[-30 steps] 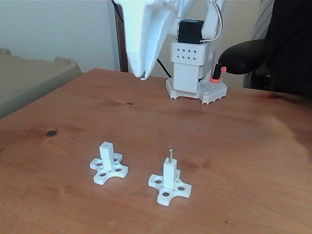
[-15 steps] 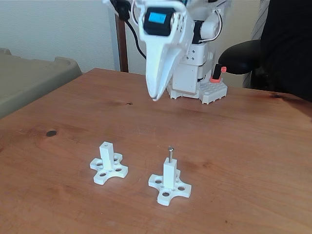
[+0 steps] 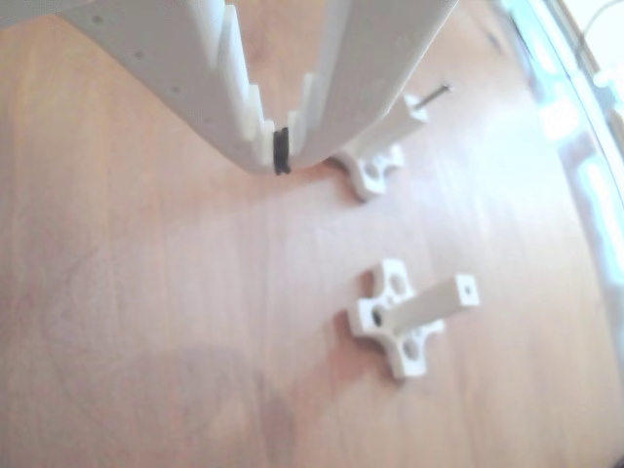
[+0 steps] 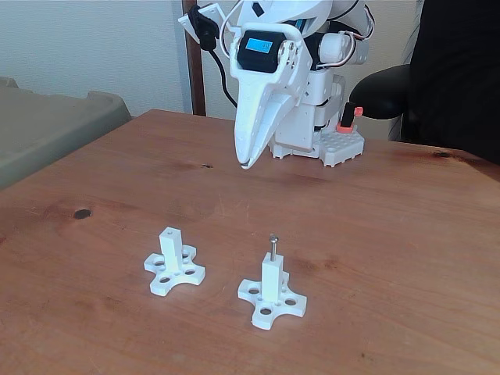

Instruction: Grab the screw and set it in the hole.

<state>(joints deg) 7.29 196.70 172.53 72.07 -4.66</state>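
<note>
Nearest in the fixed view, the right post stand (image 4: 271, 294) carries the screw (image 4: 273, 246), standing upright in the hole at its top. The left post stand (image 4: 173, 264), just beside it, shows an open hole in its top. This fits either a screw waiting to be lifted across or one already seated, so no move is certain; any pinch should come down square over the thin shank. Both stands are matte white plastic, square posts on cross-shaped, holed bases; the screw is slim grey metal. The desk (image 4: 391, 234) is reddish, knotted wood. Farther back, the white tool (image 4: 245, 162) hangs in the air, its toothed jaws pressed together on nothing.
</note>
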